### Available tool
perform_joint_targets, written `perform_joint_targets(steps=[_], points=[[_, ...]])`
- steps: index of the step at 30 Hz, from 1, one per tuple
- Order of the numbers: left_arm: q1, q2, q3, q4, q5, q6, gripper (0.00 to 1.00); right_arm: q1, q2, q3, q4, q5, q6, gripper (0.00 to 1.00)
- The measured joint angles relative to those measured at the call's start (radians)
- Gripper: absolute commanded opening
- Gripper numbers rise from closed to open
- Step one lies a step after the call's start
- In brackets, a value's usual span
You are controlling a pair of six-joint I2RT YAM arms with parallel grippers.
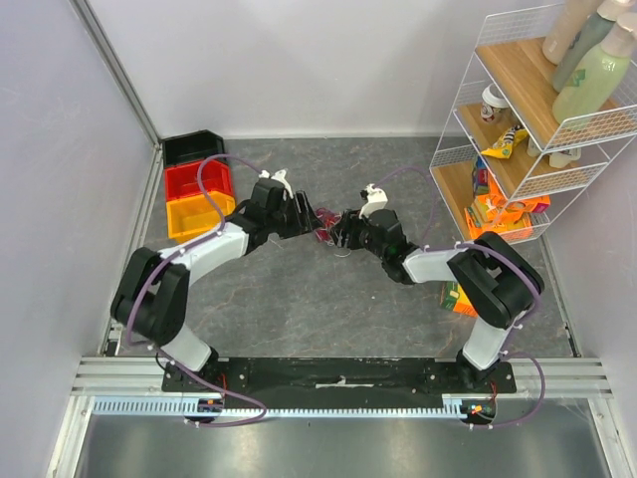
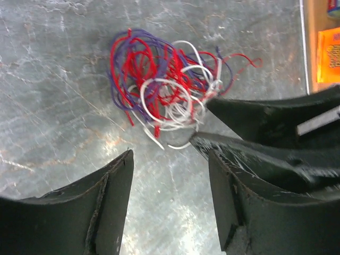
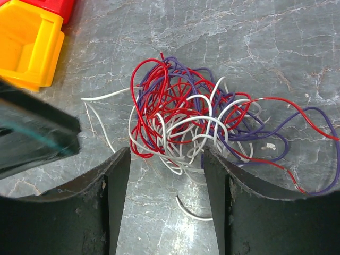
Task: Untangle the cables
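The cables [image 1: 326, 221] are a fist-sized tangle of red, white and purple wires on the grey table between my two grippers. In the left wrist view the tangle [image 2: 164, 87] lies just beyond my open, empty left gripper [image 2: 170, 159]. The right gripper's dark fingers [image 2: 265, 119] reach its right edge there. In the right wrist view the tangle [image 3: 196, 119] sits at the tips of my open right gripper [image 3: 166, 159], with white loops reaching between the fingertips. Loose red and purple strands trail to the right. In the top view the left gripper [image 1: 310, 220] and right gripper [image 1: 342, 233] flank the tangle.
Black [image 1: 194, 148], red [image 1: 197, 181] and yellow [image 1: 192, 215] bins stand in a row at the back left. A white wire shelf [image 1: 453, 149] with bottles and packets stands at the right. An orange packet [image 1: 458, 299] lies by the right arm.
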Motion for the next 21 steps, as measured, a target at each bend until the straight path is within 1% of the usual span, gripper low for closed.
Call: perform_joint_targets(steps=[3,8,9,11,12,15,16,18,19,21], points=[[0.027,0.08,0.026,0.019,0.018,0.0,0.58,-0.001,0.022,0.013,0.007,-0.005,-0.005,0.66],[0.045,0.145,0.031,0.046,0.04,0.0,0.38,0.0,0.063,0.056,0.008,-0.016,-0.012,0.66],[0.045,0.149,0.035,0.047,0.044,0.0,0.32,0.0,0.07,0.062,0.008,-0.016,-0.013,0.66],[0.045,0.154,0.046,0.055,0.049,0.001,0.07,0.0,0.085,0.074,0.007,-0.016,-0.018,0.66],[0.045,0.154,0.049,0.06,0.05,0.0,0.02,0.0,0.088,0.075,0.007,-0.016,-0.018,0.65],[0.045,0.154,0.058,0.077,0.06,0.011,0.02,0.0,0.104,0.091,0.004,-0.013,-0.019,0.61],[0.045,0.154,0.058,0.08,0.065,0.011,0.02,-0.001,0.109,0.095,0.003,-0.009,-0.02,0.57],[0.045,0.152,0.058,0.081,0.075,0.012,0.02,0.0,0.118,0.105,-0.005,0.008,-0.019,0.44],[0.045,0.148,0.055,0.082,0.078,0.012,0.02,0.0,0.121,0.109,-0.012,0.019,-0.021,0.35],[0.042,0.111,0.026,0.085,0.095,0.013,0.02,0.0,0.133,0.125,-0.034,0.051,-0.02,0.24]])
